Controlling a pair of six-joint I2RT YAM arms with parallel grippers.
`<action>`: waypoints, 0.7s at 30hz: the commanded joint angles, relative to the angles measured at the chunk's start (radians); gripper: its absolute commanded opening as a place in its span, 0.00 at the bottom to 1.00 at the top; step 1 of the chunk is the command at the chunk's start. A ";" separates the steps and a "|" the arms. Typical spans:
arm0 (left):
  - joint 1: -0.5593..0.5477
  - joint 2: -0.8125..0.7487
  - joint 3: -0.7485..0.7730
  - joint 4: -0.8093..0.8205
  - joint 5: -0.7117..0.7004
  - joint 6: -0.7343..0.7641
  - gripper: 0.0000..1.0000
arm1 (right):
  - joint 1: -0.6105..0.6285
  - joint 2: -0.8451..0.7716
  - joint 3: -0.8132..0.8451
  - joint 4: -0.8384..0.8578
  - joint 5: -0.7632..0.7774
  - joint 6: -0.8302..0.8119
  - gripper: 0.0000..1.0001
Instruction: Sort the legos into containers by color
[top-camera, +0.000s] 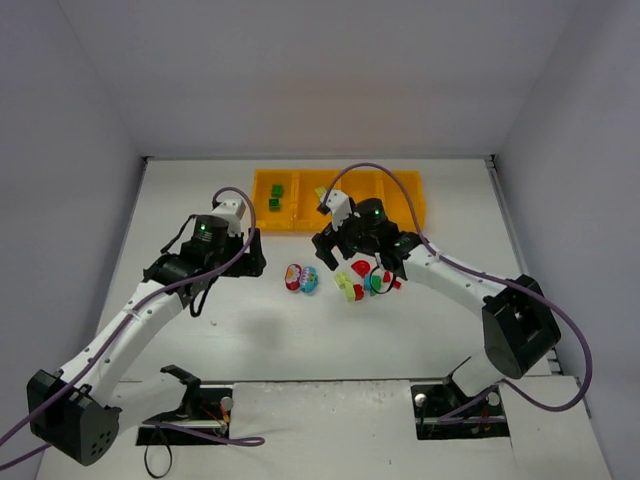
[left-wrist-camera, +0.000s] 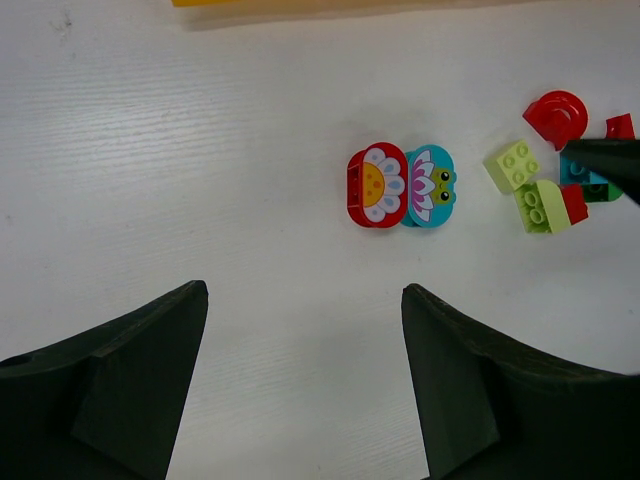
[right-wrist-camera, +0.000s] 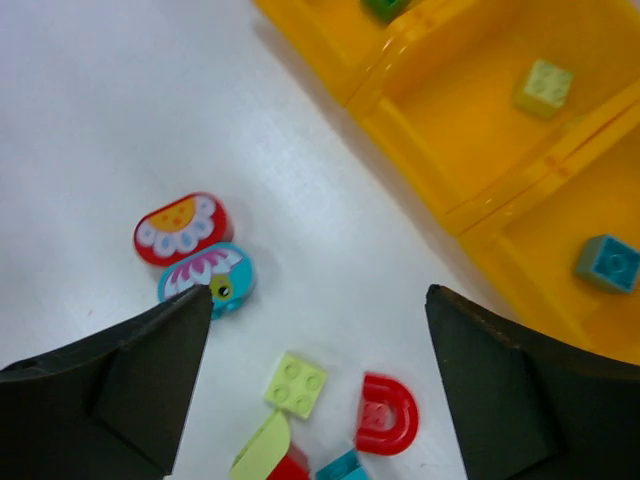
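Note:
Loose legos lie on the white table: a red flower oval (top-camera: 293, 277) touching a teal oval (top-camera: 309, 280), and a cluster with a lime brick (right-wrist-camera: 296, 384), a lime wedge (right-wrist-camera: 265, 452) and a red arch (right-wrist-camera: 387, 413). The orange-yellow tray (top-camera: 395, 190) stands behind them. It holds dark green bricks (top-camera: 275, 197) in its left compartment, a lime brick (right-wrist-camera: 544, 87) in the second and a teal brick (right-wrist-camera: 607, 262) in the third. My right gripper (right-wrist-camera: 318, 292) is open and empty above the cluster. My left gripper (left-wrist-camera: 304, 288) is open and empty, left of the ovals.
In the left wrist view the ovals (left-wrist-camera: 400, 186) lie ahead of my fingers and the tip of the right gripper's finger (left-wrist-camera: 610, 160) reaches into the cluster. Grey walls enclose the table on three sides.

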 joint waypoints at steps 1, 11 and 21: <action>-0.007 -0.059 0.059 -0.016 0.004 0.010 0.72 | 0.018 -0.011 0.003 -0.025 -0.061 -0.072 0.91; -0.007 -0.110 0.012 -0.043 -0.031 0.016 0.72 | 0.067 0.171 0.143 -0.174 -0.180 -0.170 1.00; -0.006 -0.107 0.001 -0.025 -0.054 0.033 0.72 | 0.112 0.334 0.250 -0.232 -0.197 -0.213 1.00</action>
